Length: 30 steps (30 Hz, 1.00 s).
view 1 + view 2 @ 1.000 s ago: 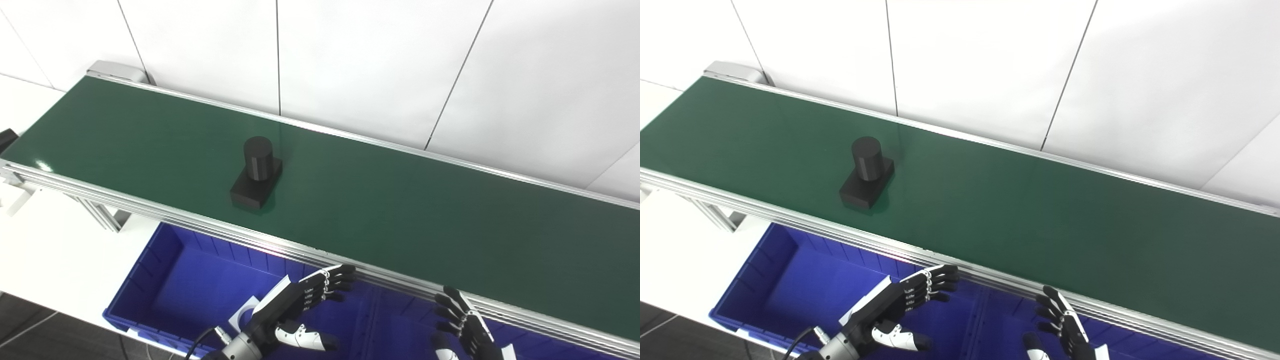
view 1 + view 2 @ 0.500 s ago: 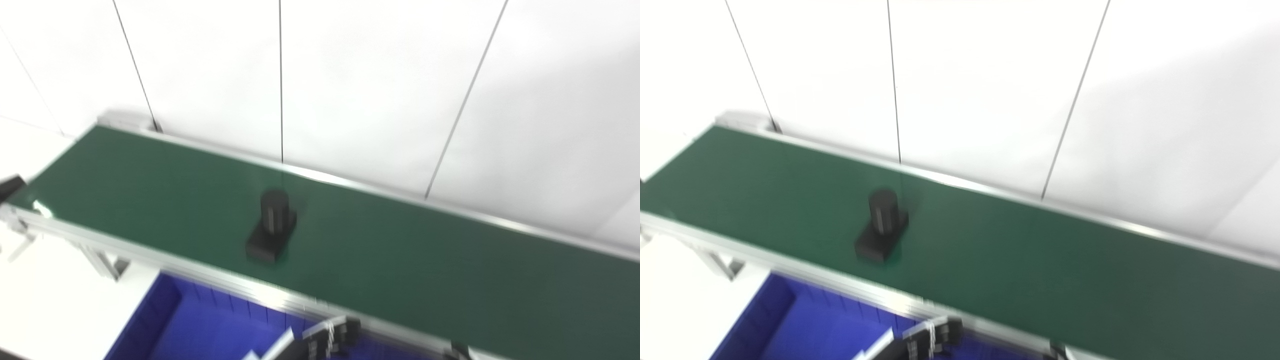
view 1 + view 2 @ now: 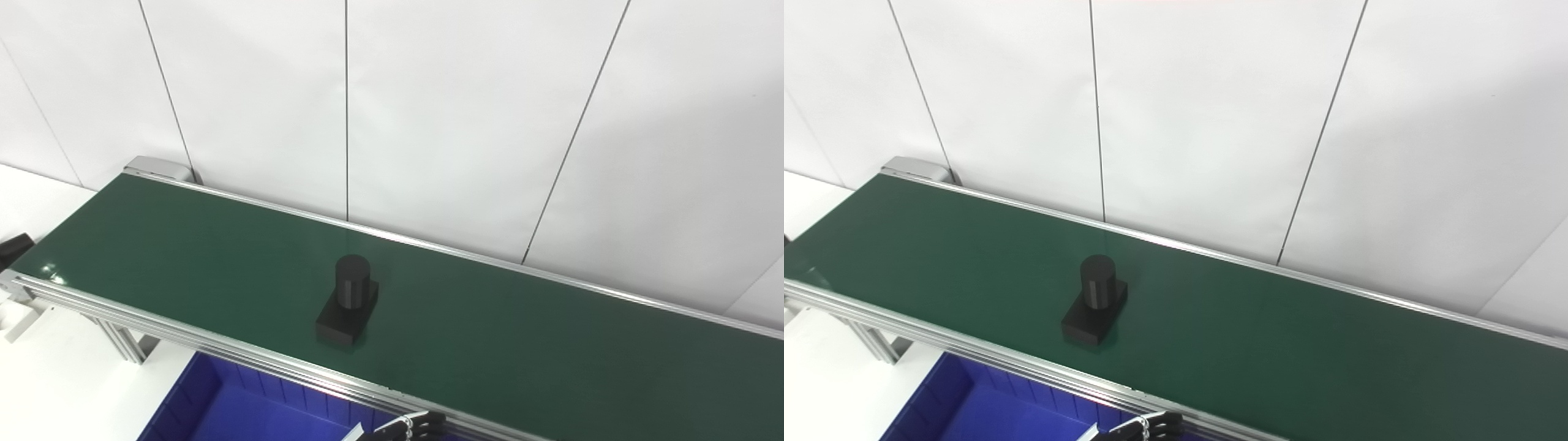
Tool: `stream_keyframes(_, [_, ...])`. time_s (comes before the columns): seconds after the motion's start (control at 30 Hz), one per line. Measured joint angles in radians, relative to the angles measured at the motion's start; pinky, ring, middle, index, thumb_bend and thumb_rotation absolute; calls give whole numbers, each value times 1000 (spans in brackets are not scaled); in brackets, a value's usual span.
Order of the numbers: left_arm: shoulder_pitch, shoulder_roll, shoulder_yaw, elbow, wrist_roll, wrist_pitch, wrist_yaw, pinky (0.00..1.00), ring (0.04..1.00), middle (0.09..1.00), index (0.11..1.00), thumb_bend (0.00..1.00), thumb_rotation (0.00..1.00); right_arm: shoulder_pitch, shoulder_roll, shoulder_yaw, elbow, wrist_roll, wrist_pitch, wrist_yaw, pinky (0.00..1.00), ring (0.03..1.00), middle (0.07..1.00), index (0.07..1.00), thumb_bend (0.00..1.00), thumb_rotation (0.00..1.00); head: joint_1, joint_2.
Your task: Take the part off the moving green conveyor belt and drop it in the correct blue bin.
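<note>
Left hand (image 3: 409, 427): only dark fingertips show at the bottom edge, just under the conveyor's near rail; whether they are spread or curled cannot be told.
Right hand: out of sight in both views.
Blue bin (image 3: 184, 404): a corner below the near rail, at lower left; its inside is mostly cut off.
Near rail (image 3: 184, 334): aluminium, between the bin and the belt.
Part (image 3: 348, 301): black, an upright cylinder on a flat rectangular base, standing mid-belt nearer the near rail, touched by nothing.
Green conveyor belt (image 3: 551, 343): runs from far left to near right.
White wall panels (image 3: 1213, 122): behind the belt.
Step in hand: waiting to reach. Judged best: rise over the rail, lead the moving part, close on the cylinder.
View difference: the left eye shows a dark object (image 3: 15, 245) at the left edge; the right eye barely shows it.
</note>
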Motion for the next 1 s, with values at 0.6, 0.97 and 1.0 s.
stream_keyframes(0.6, [-8, -3, 0, 1, 7, 0, 0, 773, 827, 848, 868, 979, 451, -76, 1, -47, -258, 1, 30, 5, 644, 754, 795, 837, 574, 458, -51, 37])
stream_keyframes(0.97, [-8, -2, 1, -4, 7, 1, 0, 798, 846, 866, 888, 966, 445, -202, 1, -57, -374, -82, 241, 65, 642, 780, 830, 850, 711, 472, -123, 90])
stream_keyframes(1.0, [-8, -2, 0, -6, 7, 1, 0, 802, 849, 868, 890, 962, 445, -220, 1, -56, -377, -94, 250, 74, 642, 776, 832, 848, 714, 462, -124, 92])
